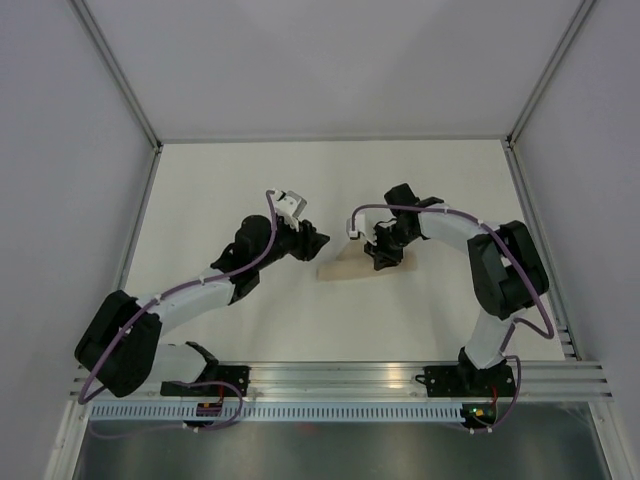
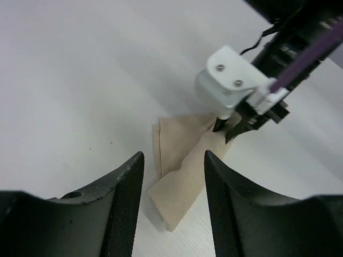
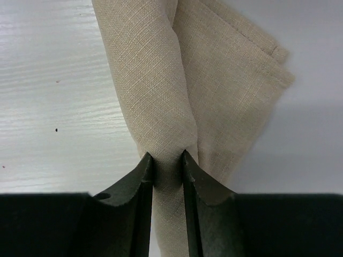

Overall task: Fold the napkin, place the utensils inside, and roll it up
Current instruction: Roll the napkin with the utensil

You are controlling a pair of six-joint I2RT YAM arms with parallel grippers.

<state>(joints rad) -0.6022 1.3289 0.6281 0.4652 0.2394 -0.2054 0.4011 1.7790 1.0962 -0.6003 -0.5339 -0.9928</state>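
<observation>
The left gripper (image 2: 172, 160) is held part open, nothing clamped, and the near end of the napkin (image 2: 179, 176) is seen in the gap between its fingers. The tan cloth is laid out as a folded, partly rolled strip on the white table (image 1: 250, 180). At its far end the right gripper (image 3: 168, 160) is pressed tight, a rolled fold is pinched between its fingertips, and the flat layers are spread just beyond them, to the right.
</observation>
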